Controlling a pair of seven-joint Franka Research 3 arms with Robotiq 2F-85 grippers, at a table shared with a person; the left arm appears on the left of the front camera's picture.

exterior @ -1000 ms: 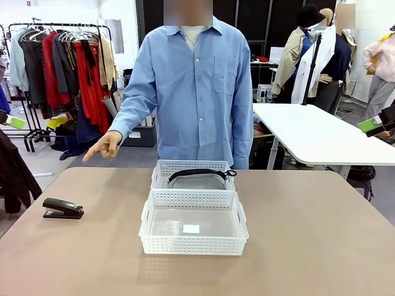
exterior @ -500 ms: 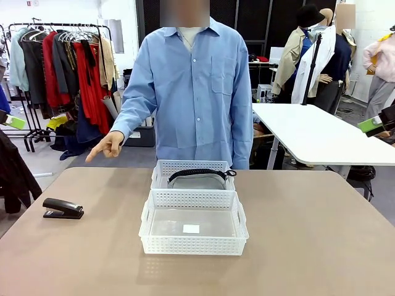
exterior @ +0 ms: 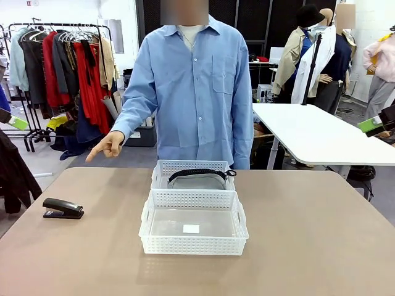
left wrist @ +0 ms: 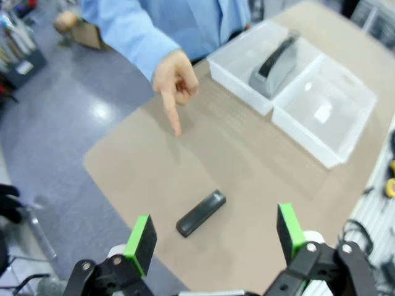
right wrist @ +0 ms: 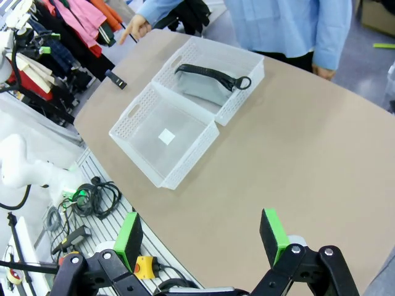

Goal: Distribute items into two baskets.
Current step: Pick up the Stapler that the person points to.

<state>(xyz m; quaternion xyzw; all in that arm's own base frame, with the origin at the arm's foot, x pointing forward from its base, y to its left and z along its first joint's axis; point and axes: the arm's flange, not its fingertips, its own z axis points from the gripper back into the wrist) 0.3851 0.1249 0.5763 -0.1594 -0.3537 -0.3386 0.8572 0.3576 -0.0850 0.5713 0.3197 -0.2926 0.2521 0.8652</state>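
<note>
The person [exterior: 194, 92], upper centre of the front view, wore a light-blue buttoned shirt [exterior: 185, 117] — long sleeves, one chest pocket [exterior: 223, 68], pale undershirt [exterior: 191, 34] at the collar. The left gripper [left wrist: 214, 233] and right gripper [right wrist: 200, 235], along the bottom edges of their wrist views, had black linkage fingers, green pads [left wrist: 141, 237] and silver pivot screws [left wrist: 307, 247].

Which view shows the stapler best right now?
The left wrist view: the stapler lies near the picture's middle, seen from above, whole and unobstructed, just beyond the open left gripper. The front view shows it side-on, smaller, near the table's left edge. The right wrist view shows it as a tiny dark shape past the baskets.
</note>
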